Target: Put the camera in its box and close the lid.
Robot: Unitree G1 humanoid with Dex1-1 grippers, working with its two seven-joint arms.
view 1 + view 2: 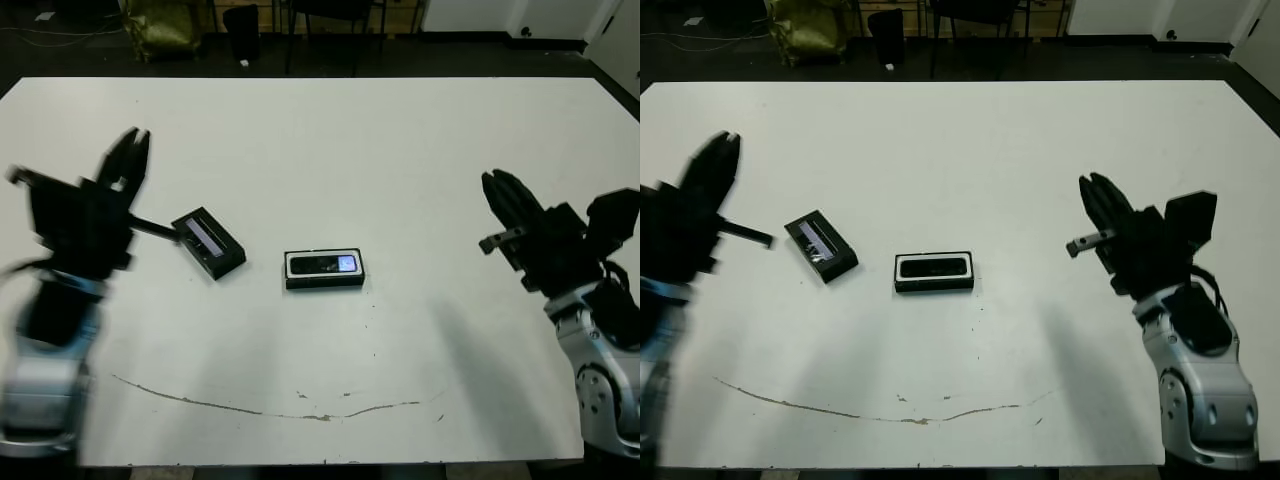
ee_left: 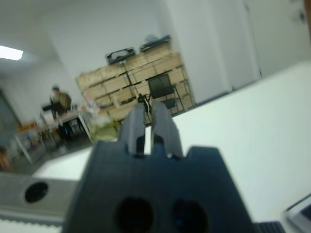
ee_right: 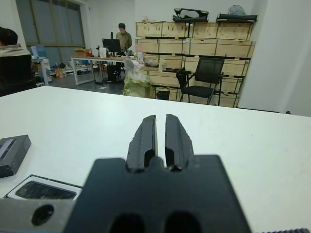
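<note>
- Camera is lying inside the box, just below the middle of the head view, its bluish patch toward the right end. It looks seated, though I can't tell if it sits fully flush.
- Lid lies flat on the table, left of the box and apart from it, skewed at an angle with its pale strip up.
- Left gripper hovers at the left edge, blurred; its own wrist view shows the fingers nearly together with only a thin slit, holding nothing.
- Right gripper hangs at right, well apart from everything, fingers pressed almost closed and empty.
- Risk one: a thick lid on a smooth table gives tall sides to pinch, but my read is the fingers must open first or they'll just shove it.
- Risk two: the lid is rotated against the box, so without squaring it up it could land crooked and fail to close.
- Risk three: a push while seating the lid could slide the light box or jog the camera out of place.
</note>
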